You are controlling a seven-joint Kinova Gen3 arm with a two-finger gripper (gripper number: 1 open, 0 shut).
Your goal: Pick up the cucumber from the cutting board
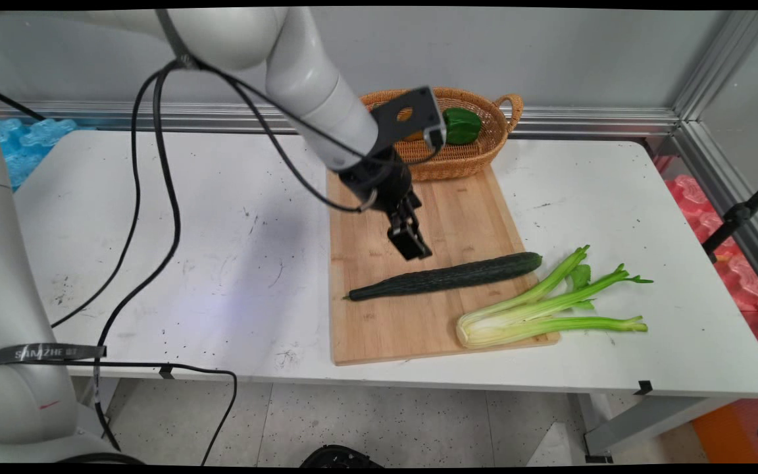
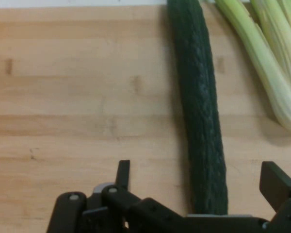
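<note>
Gripper [image 1: 410, 247] hangs over the cucumber [image 1: 446, 276] on the board [image 1: 379, 329].
Its jaws stand wide, empty, just above the cucumber's middle and not touching it. Celery [image 1: 543, 308] lies beside the cucumber, half on the board, half on the desk [image 1: 175, 263]. Behind sits a basket [image 1: 478, 155] holding a green pepper [image 1: 462, 125].

white table [image 1: 616, 197] carries a wooden cutting board [image 1: 379, 329] and wicker basket [image 1: 478, 158].

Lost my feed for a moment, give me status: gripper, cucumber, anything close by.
Gripper open, above the cutting board, holding nothing. Cucumber lies on the board, between the fingers in the hand view. Celery beside it, apart.
</note>
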